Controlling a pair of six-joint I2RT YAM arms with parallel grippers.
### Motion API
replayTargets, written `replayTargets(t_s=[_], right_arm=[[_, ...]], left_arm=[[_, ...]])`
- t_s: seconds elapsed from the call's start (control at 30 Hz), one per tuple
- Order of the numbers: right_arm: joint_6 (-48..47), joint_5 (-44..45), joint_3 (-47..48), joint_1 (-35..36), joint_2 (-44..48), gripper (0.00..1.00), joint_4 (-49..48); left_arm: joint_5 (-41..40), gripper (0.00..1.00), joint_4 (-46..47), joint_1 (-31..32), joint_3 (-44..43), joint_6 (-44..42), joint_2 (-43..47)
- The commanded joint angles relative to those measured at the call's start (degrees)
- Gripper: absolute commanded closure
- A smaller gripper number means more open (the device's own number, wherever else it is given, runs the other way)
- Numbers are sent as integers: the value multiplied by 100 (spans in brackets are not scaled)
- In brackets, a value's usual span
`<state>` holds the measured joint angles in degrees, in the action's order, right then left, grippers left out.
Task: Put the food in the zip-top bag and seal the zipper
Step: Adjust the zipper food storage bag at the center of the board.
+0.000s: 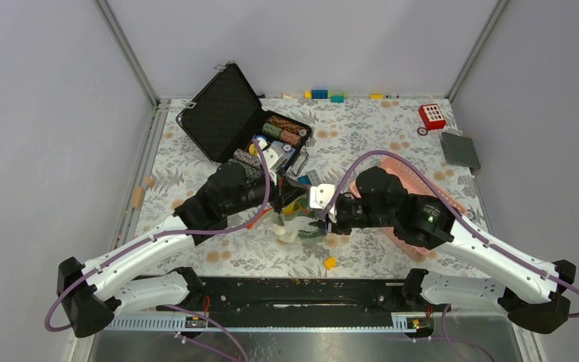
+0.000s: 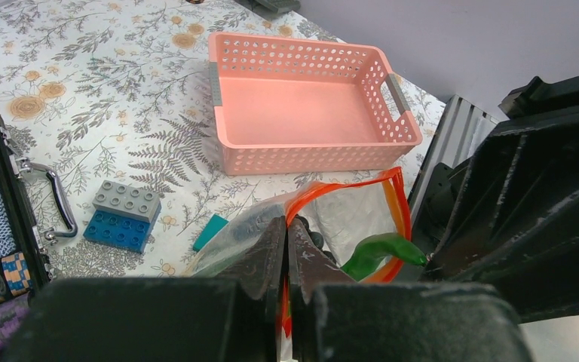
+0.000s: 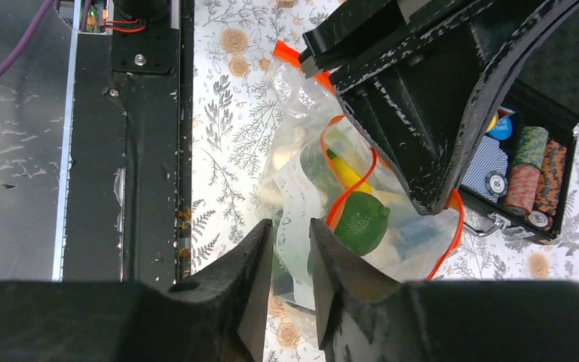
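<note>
The zip-top bag lies mid-table between both grippers, its mouth open. My left gripper is shut on the bag's orange-red zipper strip and holds that edge up. A long green pod lies across the mouth beside the strip. In the right wrist view the bag holds a round green lime and a yellow piece. My right gripper hovers over the bag's white label, jaws a small gap apart with nothing between them. Another yellow piece lies on the cloth near the front edge. No slider shows.
A pink basket stands to the right of the bag, partly under the right arm. An open black case of poker chips is at the back left. Grey and blue bricks and a teal brick lie near the bag.
</note>
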<state>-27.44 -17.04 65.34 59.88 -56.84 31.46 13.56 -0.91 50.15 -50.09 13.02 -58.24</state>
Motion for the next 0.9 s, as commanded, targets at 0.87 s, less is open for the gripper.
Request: replayTargets(t_s=[0.87], right_arm=[[434, 1030, -95, -2, 74, 100, -510]], left_arm=[[233, 100, 452, 40, -92, 37, 166]])
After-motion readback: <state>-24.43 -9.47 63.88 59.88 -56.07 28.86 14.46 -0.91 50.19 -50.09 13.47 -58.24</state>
